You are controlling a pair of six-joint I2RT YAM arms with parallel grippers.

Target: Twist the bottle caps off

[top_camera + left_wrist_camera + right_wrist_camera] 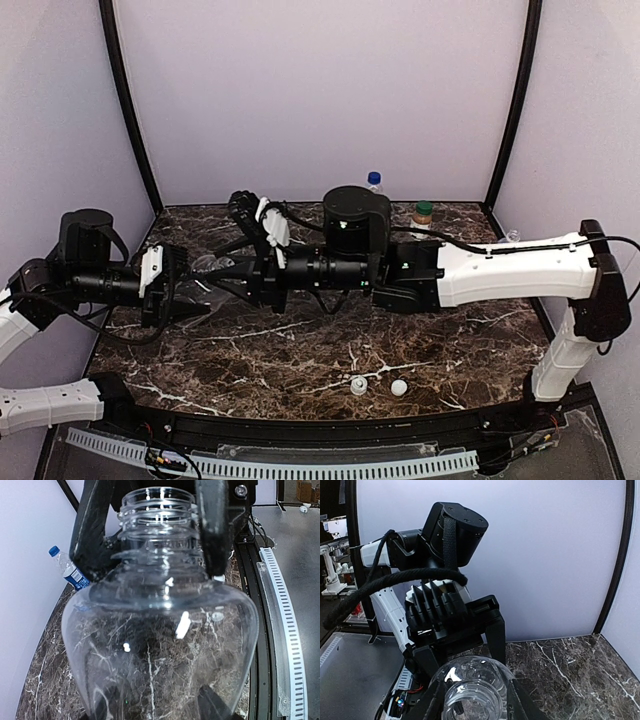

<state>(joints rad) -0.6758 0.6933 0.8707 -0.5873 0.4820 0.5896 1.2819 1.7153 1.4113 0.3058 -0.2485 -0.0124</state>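
**Once uncapped, time to swap bottles**

Clamped by its body in left gripper [462,652], above left-ctr of dark marble table [300,350]: clear plain plastic bottle [160,645], tilted, base down to the left, bare threaded mouth facing up and right. No cap on neck. Straddling that neck from the right: fingers of right gripper [155,572], one per side. Can't tell whether pinching the threads or only just beside them.

Lying near the front edge, right of ctr, well apart from both grippers: small round white plastic cap [399,387] and, just left of it, second pale cap [358,385]. Waiting at far edge w/ caps on: blue-capped clear bottle [374,182] w/ blue label and, to its right, green-capped bottle [423,213] w/ tan label. Fourth bottle not made out for certain.

Judged approx halfway. Next probably means closing right gripper on neck and taking bottle over as left lets go, parking this bottle, then fetching a capped one. Both capped ones far and right of ctr, so likely nearer right arm. Risk: bottle falling if left lets go before right has hold.
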